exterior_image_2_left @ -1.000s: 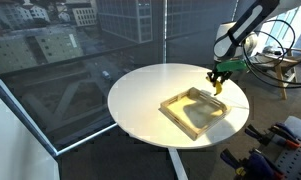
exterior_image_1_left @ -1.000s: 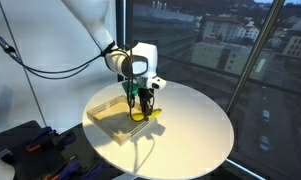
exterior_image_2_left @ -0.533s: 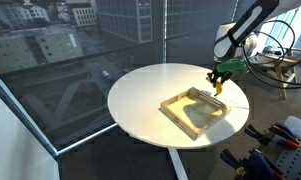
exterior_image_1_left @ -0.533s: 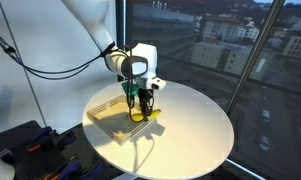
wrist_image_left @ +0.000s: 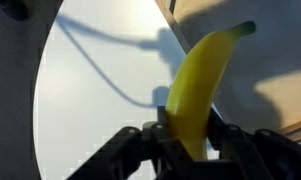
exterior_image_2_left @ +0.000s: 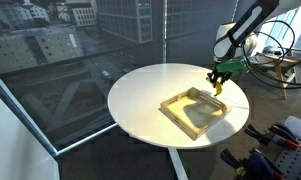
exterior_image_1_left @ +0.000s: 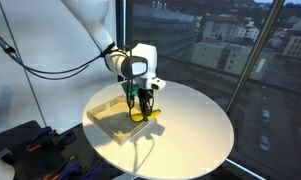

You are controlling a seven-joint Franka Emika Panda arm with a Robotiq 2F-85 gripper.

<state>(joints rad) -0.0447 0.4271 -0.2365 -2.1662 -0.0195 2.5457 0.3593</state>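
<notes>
Floor-to-ceiling windows and a city far below frame the round white bench. Over it the arm's tool has its fingers clamped around the middle of a banana (yellow, unpeeled). The fruit hangs above the bench, right at the rim of a shallow wooden tray. This looks like the carrying stage, with the fruit aloft and not yet set down. A next move would call for centring over the tray, a slow descent, then a release.
</notes>
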